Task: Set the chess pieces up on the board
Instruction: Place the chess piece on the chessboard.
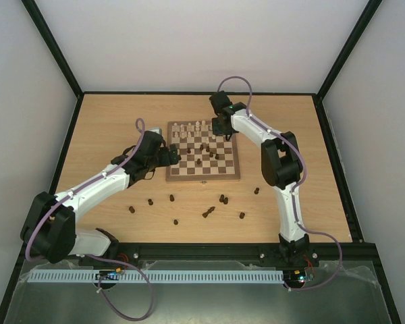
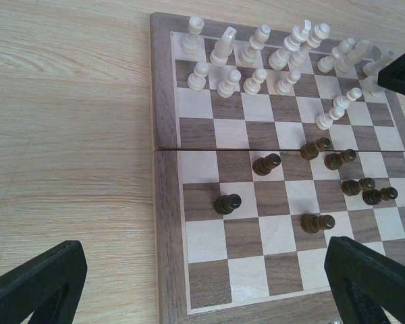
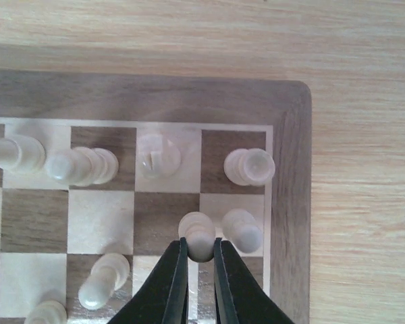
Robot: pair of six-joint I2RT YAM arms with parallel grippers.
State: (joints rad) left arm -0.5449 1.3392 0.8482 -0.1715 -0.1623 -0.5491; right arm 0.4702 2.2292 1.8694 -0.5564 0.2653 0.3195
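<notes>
The board (image 1: pixel 170 172) lies mid-table. Cream pieces (image 1: pixel 189 126) stand along its far rows and several dark pieces (image 1: pixel 208 152) stand loose near its middle. Several more dark pieces (image 1: pixel 176 221) are scattered on the tabletop in front of it. My right gripper (image 1: pixel 221 128) is at the far right corner, shut on a cream pawn (image 3: pixel 201 237) that stands next to another cream pawn (image 3: pixel 243 229). My left gripper (image 1: pixel 167 156) is open and empty over the board's left edge; its fingers (image 2: pixel 37 287) straddle the near corner, close to a dark pawn (image 2: pixel 227 204).
Black frame rails and white walls surround the light wood table. Stray dark pieces lie between the board and the arm bases, among them a tipped one (image 1: pixel 208 212) and one near the right arm (image 1: pixel 257 191). A white perforated strip (image 1: pixel 155 276) runs along the near edge.
</notes>
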